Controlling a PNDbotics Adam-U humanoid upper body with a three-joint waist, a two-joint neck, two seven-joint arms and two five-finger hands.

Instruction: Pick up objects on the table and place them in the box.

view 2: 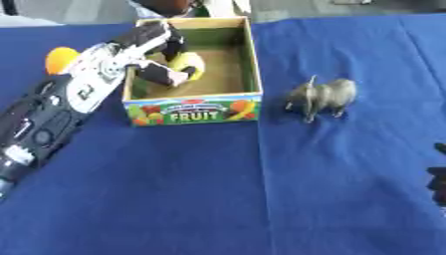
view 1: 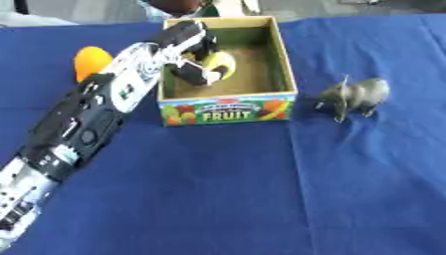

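The yellow object (view 1: 222, 63) sits low inside the box (view 1: 284, 60), at its left-centre, with the left hand (view 1: 197, 68) curled round it, fingers wrapped on its near and left sides. It looks at or very near the box floor, though I cannot tell whether it rests there. So the step in hand appears to be the release: the fingers need only open and the hand lift straight up, clear of the left wall that the arm crosses.

Beyond the box, two things wait on the blue table (view 1: 218, 189). An orange object (view 1: 90, 62) lies just left of the box, close beside the left forearm (partly hidden behind it). A grey toy animal (view 1: 354, 95) stands right of the box, its long axis running left to right, head toward the box. The orange one is plainly nearer the left hand; the animal lies toward the right hand (view 2: 436, 182), of which only a dark sliver shows at the right edge, so I cannot tell how its fingers are set.
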